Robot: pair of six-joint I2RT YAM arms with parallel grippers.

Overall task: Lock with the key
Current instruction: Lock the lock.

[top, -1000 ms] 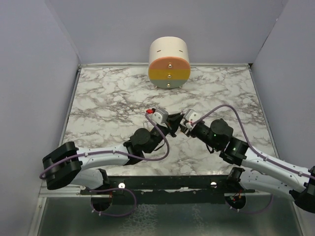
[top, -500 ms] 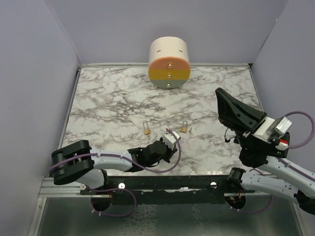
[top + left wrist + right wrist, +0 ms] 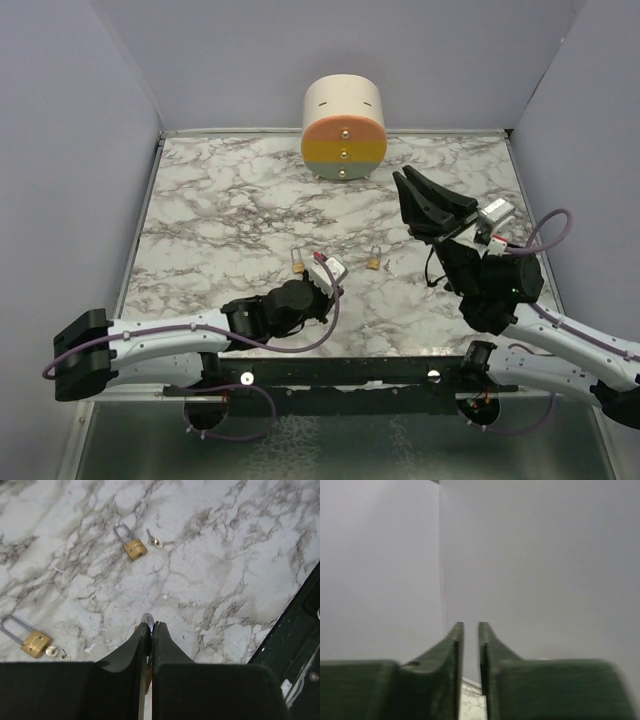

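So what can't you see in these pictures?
Top view: the padlocks are too small to tell locked or open.
Left wrist view: the left gripper hides most of a third padlock, so locked or not is unclear.
Right wrist view: the right gripper faces a wall; no padlocks.

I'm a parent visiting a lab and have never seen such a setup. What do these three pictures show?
Two robot arms are bolted at a marble table's near edge. One picture is from a fixed overhead camera, the others from each arm's wrist camera. On it lie a long-shackled padlock, a shorter padlock with a key beside it, and a round striped container at the back. The left gripper pinches a third padlock. The right gripper points at the wall, nearly closed, holding nothing.
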